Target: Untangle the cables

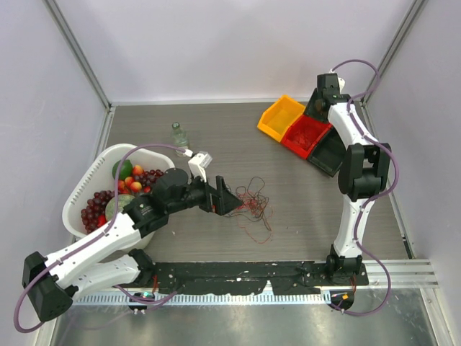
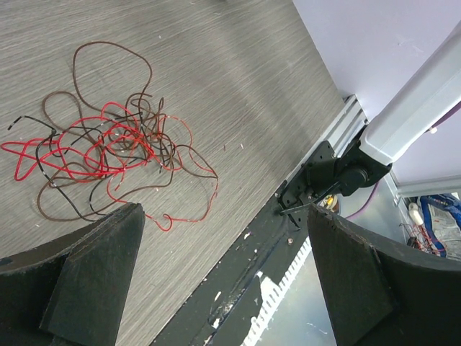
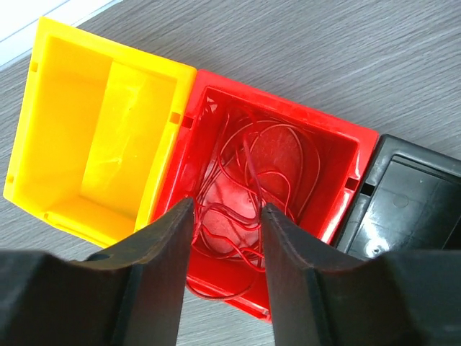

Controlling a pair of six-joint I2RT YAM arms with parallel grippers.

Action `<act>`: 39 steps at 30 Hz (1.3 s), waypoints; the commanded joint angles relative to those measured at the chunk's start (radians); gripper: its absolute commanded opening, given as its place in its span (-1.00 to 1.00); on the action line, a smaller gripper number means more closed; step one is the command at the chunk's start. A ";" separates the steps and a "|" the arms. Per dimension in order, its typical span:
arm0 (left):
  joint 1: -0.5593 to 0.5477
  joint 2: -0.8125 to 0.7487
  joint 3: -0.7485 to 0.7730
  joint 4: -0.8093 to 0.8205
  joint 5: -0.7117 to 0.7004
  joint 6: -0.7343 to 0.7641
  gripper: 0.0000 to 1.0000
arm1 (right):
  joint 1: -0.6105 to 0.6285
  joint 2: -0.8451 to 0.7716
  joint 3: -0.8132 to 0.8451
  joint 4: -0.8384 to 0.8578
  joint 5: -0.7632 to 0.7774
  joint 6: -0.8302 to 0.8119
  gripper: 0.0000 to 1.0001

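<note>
A tangle of thin red and dark brown cables [image 1: 252,203] lies on the grey table near the middle. It also shows in the left wrist view [image 2: 108,151]. My left gripper [image 1: 229,199] hovers just left of the tangle. Its jaws [image 2: 223,213] are wide open and empty, with the tangle ahead of the fingertips. My right gripper [image 1: 320,108] is at the back right, over the red bin [image 1: 306,134]. It [image 3: 225,210] is open, and several loose red cables [image 3: 252,187] lie coiled in the red bin [image 3: 346,155] below it. None is pinched between the fingers.
A yellow bin [image 1: 281,117] and a black bin [image 1: 328,153] flank the red one; the yellow bin [image 3: 94,122] holds nothing. A white basket of fruit [image 1: 85,180] stands at the left, a small bottle [image 1: 178,134] behind it. A black rail [image 1: 245,274] runs along the near edge.
</note>
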 commanded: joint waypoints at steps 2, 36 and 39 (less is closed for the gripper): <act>0.005 -0.037 -0.012 0.020 -0.008 0.003 0.99 | 0.002 -0.004 0.026 0.014 0.021 0.016 -0.27; 0.115 0.396 0.064 -0.009 -0.132 0.041 0.22 | 0.497 -0.774 -0.991 0.395 -0.404 0.091 0.21; 0.115 0.477 0.079 0.017 -0.121 0.014 0.04 | 0.551 -0.834 -1.047 0.424 -0.427 0.080 0.19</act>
